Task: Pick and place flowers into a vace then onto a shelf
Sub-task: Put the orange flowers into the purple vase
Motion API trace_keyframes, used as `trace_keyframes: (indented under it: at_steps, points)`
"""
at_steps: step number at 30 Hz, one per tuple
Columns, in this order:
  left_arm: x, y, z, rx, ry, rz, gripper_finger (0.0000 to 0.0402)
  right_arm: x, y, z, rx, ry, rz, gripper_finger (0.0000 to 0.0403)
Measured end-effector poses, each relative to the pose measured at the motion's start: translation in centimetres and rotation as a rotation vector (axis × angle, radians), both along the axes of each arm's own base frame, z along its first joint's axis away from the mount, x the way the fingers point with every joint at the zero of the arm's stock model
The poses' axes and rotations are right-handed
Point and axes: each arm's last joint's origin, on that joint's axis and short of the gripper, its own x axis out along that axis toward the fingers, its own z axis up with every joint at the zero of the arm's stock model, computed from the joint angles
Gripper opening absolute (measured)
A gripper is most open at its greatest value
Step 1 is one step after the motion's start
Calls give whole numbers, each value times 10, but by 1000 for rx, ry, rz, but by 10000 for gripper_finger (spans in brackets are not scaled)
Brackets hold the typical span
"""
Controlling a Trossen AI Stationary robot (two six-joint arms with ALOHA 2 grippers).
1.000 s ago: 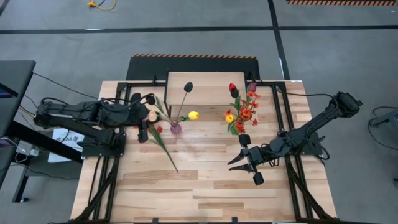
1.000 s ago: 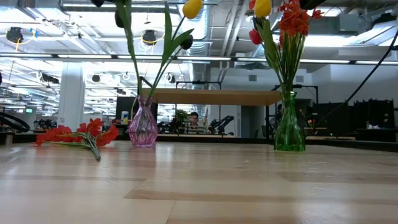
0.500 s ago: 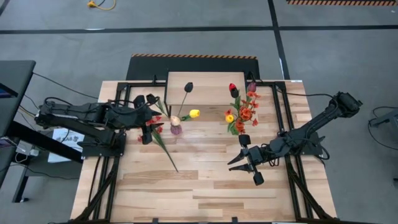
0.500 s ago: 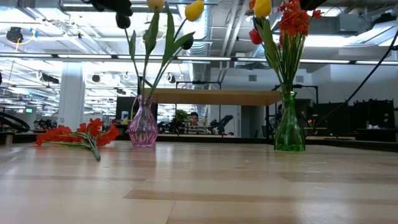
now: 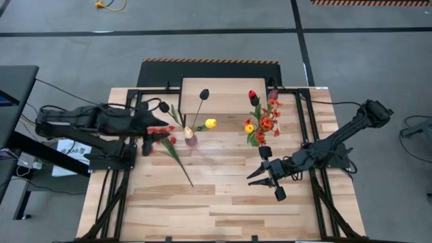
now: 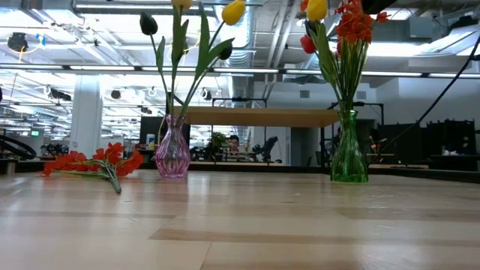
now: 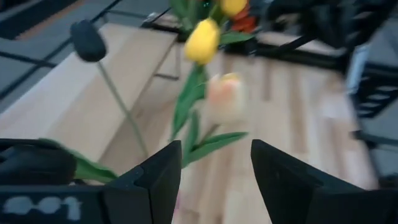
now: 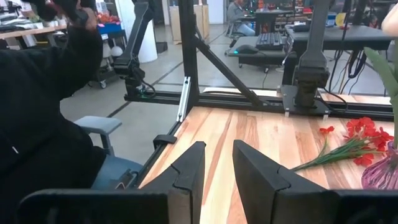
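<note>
Beside the pink vase, the left tool hovers with its fingers spread and nothing between them.
On the worktop, the pink vase holds yellow, pale and dark tulips; a green vase holds more flowers, and an orange-red spray lies flat near the pink vase. Both vases stand in front of the shelf. The right tool waits over the worktop's right half, fingers a little apart, gripping nothing.

Two dark, jointed arms, each ending in a black two-fingered tool, trail black cables.
</note>
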Motion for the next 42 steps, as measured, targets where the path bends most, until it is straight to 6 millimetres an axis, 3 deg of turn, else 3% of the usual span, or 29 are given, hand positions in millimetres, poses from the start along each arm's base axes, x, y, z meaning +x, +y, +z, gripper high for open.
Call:
trace_keyframes:
  at_steps: [5, 13, 24, 42]
  points:
    - [-25, -4, 7, -47, -39, -92, 183, 8, 5, -10, -13, 22, 0, 75]
    - [-50, -15, -11, -36, 169, -277, 183, 20, 10, -21, -10, 3, -8, 75]
    - [-24, -37, -76, 85, 438, -394, 183, 22, 7, -21, -14, 8, -19, 75]
    - [20, -53, -170, 400, 800, -357, 183, 21, 7, -23, -26, 24, -19, 75]
